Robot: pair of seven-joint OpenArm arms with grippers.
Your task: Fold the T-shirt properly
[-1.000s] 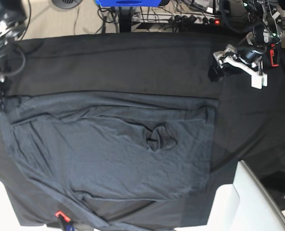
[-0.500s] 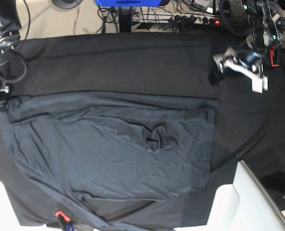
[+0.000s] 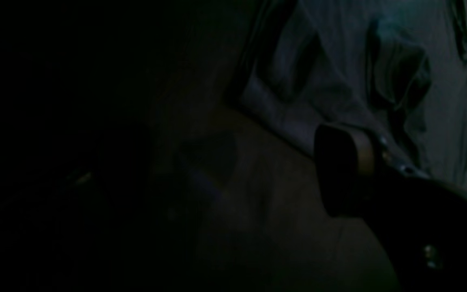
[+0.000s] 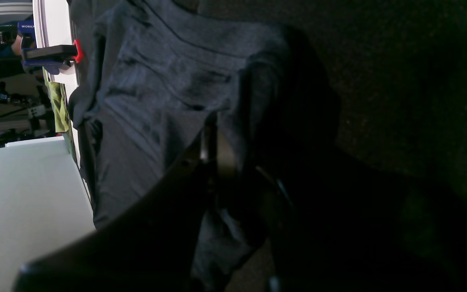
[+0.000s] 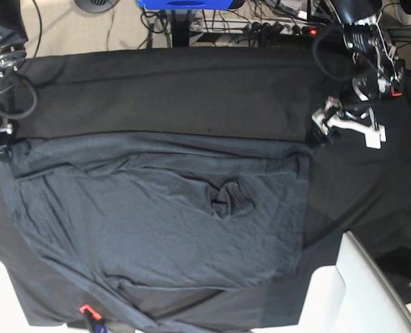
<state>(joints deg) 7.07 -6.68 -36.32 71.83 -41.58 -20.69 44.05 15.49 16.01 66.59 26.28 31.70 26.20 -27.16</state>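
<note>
One T-shirt [image 5: 156, 215], dark charcoal, lies spread and creased across the middle of the black table covering [image 5: 191, 83], with a small puckered bunch near its centre and its edges reaching toward both arms. Right gripper [image 4: 217, 142], at the shirt's corner on the base view's left edge, has its jaws closed tight with a fold of the shirt's fabric pinched between them. Left gripper [image 5: 344, 125], white-fingered, hangs with its jaws spread wide just beside the shirt's opposite upper corner, gripping nothing.
</note>
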